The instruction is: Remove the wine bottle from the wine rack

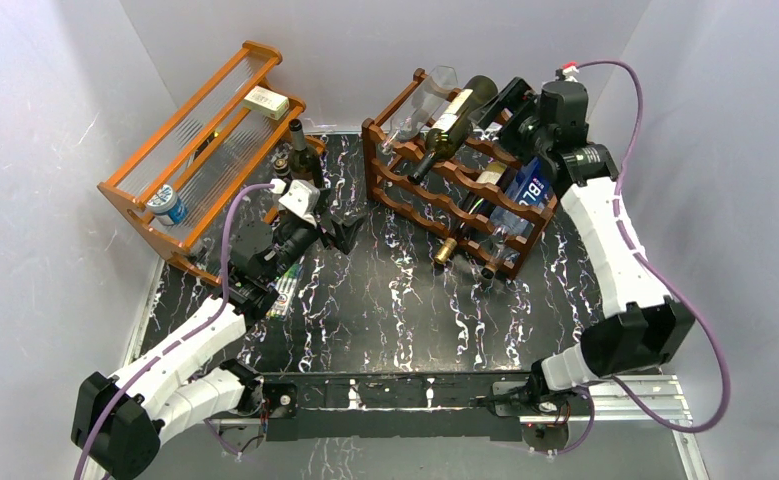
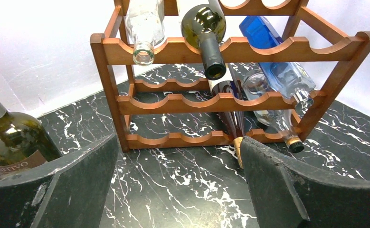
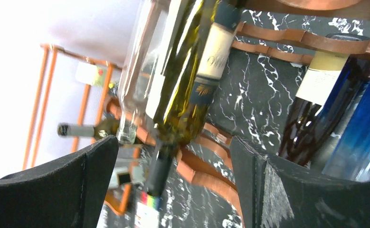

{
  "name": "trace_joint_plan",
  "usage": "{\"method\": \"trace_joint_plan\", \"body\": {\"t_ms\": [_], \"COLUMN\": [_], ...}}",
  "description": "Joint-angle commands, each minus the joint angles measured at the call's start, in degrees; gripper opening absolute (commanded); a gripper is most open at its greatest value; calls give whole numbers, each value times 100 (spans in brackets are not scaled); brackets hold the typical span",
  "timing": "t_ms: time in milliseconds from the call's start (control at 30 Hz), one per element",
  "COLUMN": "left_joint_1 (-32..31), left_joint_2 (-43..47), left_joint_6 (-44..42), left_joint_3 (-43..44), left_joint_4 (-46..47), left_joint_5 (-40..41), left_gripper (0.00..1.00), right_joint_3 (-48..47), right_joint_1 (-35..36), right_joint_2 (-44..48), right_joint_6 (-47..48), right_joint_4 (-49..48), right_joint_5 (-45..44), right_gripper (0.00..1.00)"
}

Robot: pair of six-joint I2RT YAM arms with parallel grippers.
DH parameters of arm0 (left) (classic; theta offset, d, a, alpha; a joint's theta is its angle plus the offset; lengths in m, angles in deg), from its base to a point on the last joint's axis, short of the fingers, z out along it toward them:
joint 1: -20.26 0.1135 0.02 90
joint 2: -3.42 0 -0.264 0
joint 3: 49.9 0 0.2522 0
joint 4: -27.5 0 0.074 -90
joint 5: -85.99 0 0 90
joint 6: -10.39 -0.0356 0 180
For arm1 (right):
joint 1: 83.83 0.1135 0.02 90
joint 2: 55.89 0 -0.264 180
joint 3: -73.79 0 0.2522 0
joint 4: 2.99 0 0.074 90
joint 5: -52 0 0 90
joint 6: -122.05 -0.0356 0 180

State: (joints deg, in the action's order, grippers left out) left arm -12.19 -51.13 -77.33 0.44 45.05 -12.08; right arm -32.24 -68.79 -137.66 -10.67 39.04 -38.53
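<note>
Green wine bottle lies on top tier of wine rack, beside clear bottle. Long axis runs front to back, neck toward left arm and base toward your right gripper. That one is nearer: fingers spread wide, empty, bottle straight ahead. Left gripper gapes empty, high at rack front.

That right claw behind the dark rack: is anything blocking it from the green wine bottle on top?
Nothing visible does. The open right gripper frames the green wine bottle directly in its wrist view; a clear bottle lies close beside it on the wine rack.
</note>
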Motion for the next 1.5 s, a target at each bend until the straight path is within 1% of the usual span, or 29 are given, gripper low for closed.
{"method": "trace_joint_plan", "body": {"t_ms": [0,100,200,433,600,667,833,1000,1067,1167,1233,1367,1467], "left_joint_1": [-18,-18,-18,-18,-22,-17,-22,-19,-17,-22,-17,-20,-22], "left_joint_2": [135,80,51,0,-27,-43,-70,-99,-110,-123,-135,-182,-201], "left_joint_6": [-208,-203,-166,-142,-146,-148,-155,-147,-143,-152,-158,-147,-151], "left_joint_3": [98,123,133,144,157,164,185,185,188,185,195,199,201], "left_joint_4": [307,307,307,311,306,305,287,287,281,272,275,271,278], "left_joint_5": [166,109,23,-9,-16,-19,-18,-54,-62,-54,-54,-79,-89], "left_gripper": [98,98,98,98,98,98,98,98,98,98,98,98,98], "right_joint_3": [-183,-95,-185,42,-160,-277,-210,-150,-102,-27,34,221,510], "right_joint_1": [-642,-858,-873,-836,-672,-613,-512,-486,-485,-490,-485,-492,-524], "right_joint_2": [-367,-682,-1013,-1420,-1759,-2048,-2157,-2316,-2331,-2238,-2128,-1853,-1407], "right_joint_6": [-1226,-1520,-1604,-1948,-1936,-1940,-1933,-1980,-2015,-2049,-2060,-2227,-2523], "right_joint_4": [-918,-1358,-1618,-2205,-2246,-2186,-2226,-2322,-2409,-2554,-2741,-3352,-3956], "right_joint_5": [869,1279,1553,1950,1990,2037,1801,1816,1879,1840,1825,1876,1876], "right_gripper": [98,98,98,98,98,98,98,97,93,80,74,64,57]}}
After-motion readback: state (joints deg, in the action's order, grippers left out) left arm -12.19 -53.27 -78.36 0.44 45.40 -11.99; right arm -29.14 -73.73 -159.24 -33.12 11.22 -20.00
